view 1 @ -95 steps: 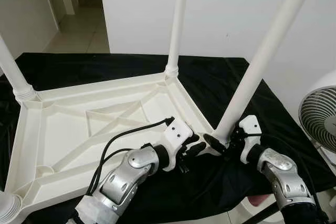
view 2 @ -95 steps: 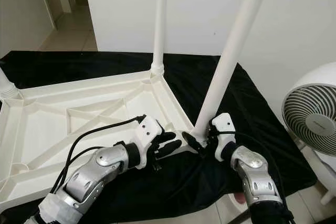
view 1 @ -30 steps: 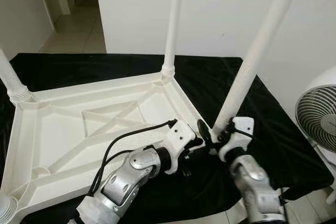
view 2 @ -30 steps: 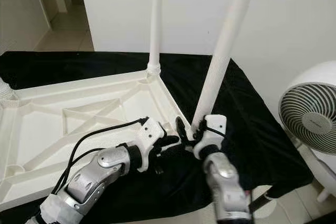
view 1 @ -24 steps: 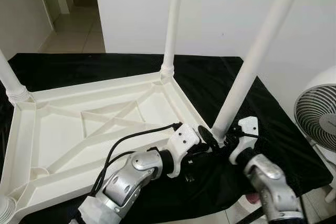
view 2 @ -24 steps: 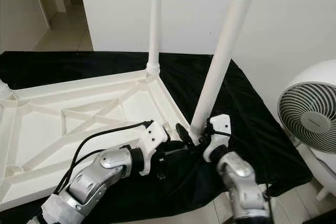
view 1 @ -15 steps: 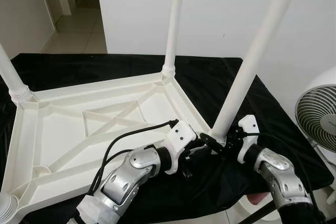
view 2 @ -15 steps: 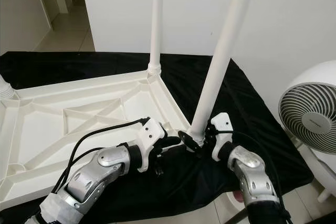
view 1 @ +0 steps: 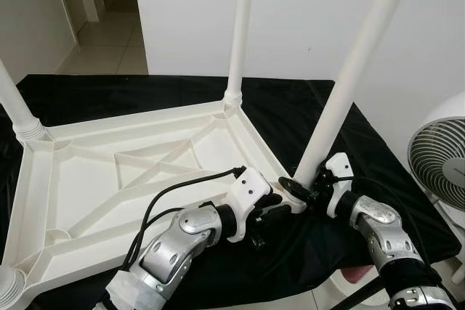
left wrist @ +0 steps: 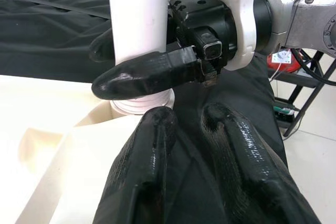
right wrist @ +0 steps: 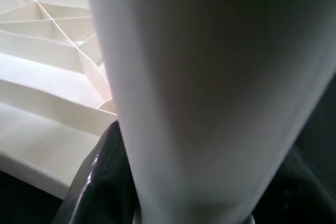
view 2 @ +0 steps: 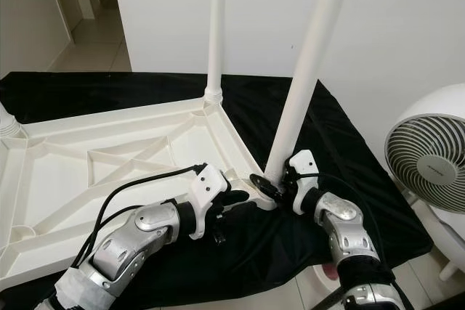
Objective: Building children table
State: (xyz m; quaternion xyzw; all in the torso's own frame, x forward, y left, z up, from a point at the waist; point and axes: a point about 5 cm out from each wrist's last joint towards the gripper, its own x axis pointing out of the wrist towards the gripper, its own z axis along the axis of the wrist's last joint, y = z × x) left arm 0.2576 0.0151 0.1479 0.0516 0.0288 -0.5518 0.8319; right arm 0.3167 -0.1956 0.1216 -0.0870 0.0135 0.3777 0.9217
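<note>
A white plastic table point(view 1: 145, 125) lies upside down on a black cloth, its legs pointing up. My right gripper point(view 1: 300, 189) is shut on the base of the near-right leg point(view 1: 349, 85), just above its corner socket; one of its fingers point(left wrist: 147, 74) wraps the leg point(left wrist: 139, 19). In the right wrist view the leg point(right wrist: 210, 77) stands very close. My left gripper point(view 1: 272, 205) lies open at the same corner, one finger over the table's rim and one over the cloth, nothing between them.
A second leg point(view 1: 240, 27) stands at the far corner, and a third point(view 1: 18, 110) at the left. A ribbed leg base point(view 1: 9, 288) shows at the near left. A white fan point(view 1: 439, 161) stands on the floor to the right. The cloth's edge is close in front.
My right forearm has swung out to the right, its gripper staying at the leg's base. The left gripper has stayed by the corner.
</note>
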